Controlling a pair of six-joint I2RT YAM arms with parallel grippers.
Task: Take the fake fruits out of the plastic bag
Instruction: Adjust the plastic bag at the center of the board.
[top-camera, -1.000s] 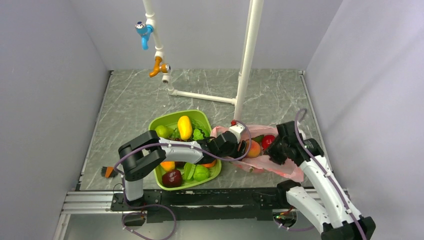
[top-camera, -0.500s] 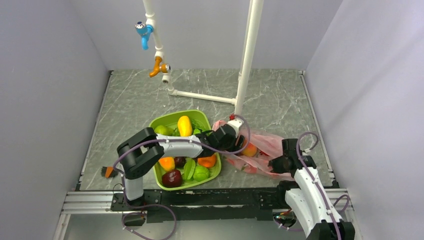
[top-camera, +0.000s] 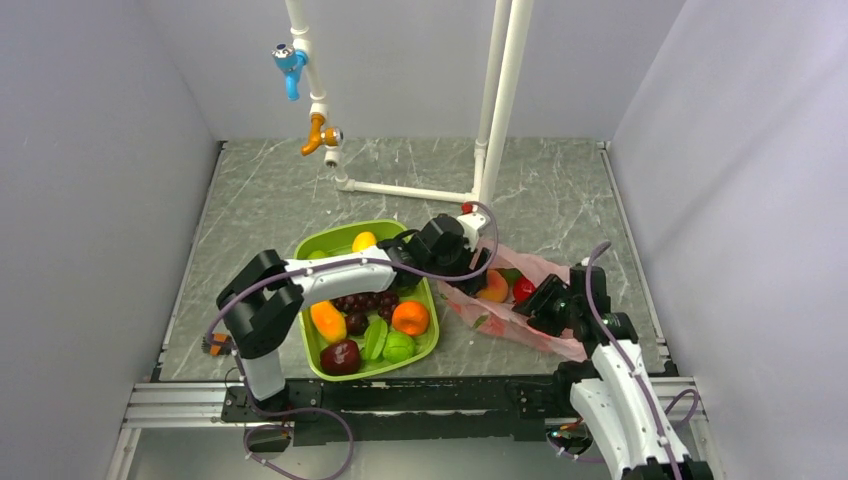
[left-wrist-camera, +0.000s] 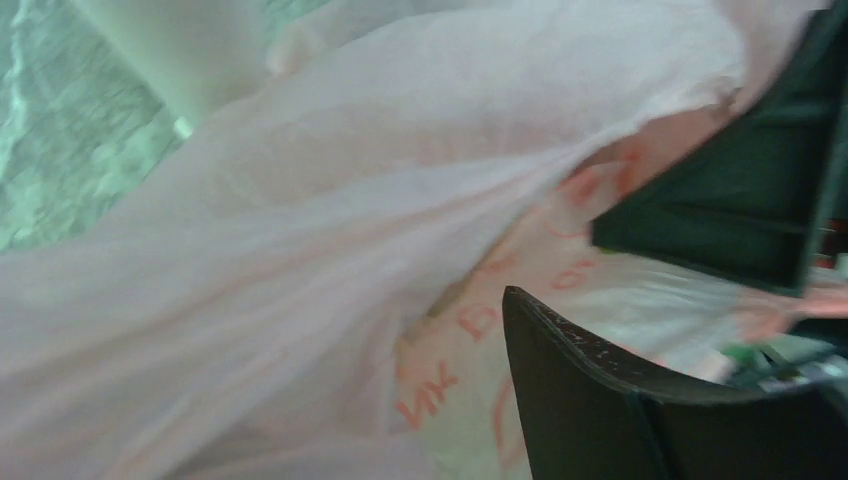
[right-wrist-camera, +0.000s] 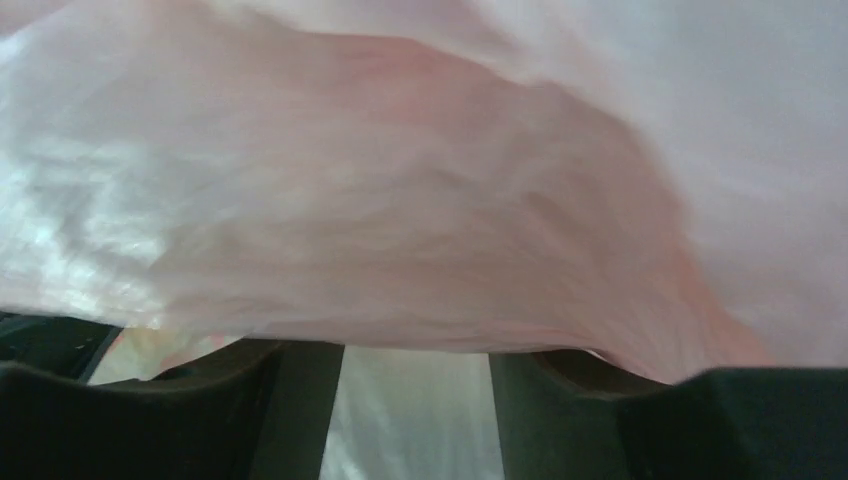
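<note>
Peach (top-camera: 492, 287) just beyond left fingers (left-wrist-camera: 600, 420), inside plastic bag (top-camera: 505, 325) mouth; red apple (top-camera: 523, 289) beside right fingers (right-wrist-camera: 150, 420). Both pairs parted, grasping nothing; film draped between.

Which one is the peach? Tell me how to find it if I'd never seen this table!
Start at the tall white pipe standing at the back, then come toward the arms to the crinkly pink plastic bag lying just right of the green tray. Inside the bag sit two bright fruits side by side. The peach is the pink-orange one on the left, not the red apple.
</note>
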